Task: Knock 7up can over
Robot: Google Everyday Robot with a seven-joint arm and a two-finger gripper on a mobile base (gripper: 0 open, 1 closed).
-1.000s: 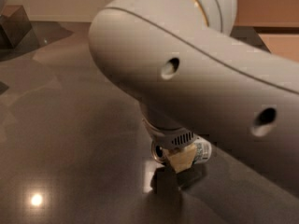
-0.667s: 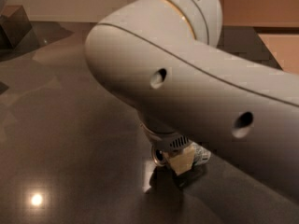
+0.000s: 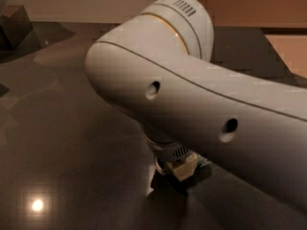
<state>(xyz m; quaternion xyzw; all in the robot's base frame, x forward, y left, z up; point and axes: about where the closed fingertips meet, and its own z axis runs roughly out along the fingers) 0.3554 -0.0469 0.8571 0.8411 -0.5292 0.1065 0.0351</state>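
My big white arm (image 3: 192,104) fills most of the camera view and reaches down to the dark table (image 3: 62,143). My gripper (image 3: 177,169) is low over the table just below the arm's wrist, mostly hidden behind the arm. The 7up can is mostly hidden. Part of it shows behind the gripper.
A dark box-like object (image 3: 12,25) stands at the far left back corner of the table. A lamp's bright reflection (image 3: 37,205) lies on the table at the front left. A pale wall and a tan floor strip run behind the table.
My arm has moved to the left and front, showing more of its rounded joint. The gripper has shifted slightly left over the table.
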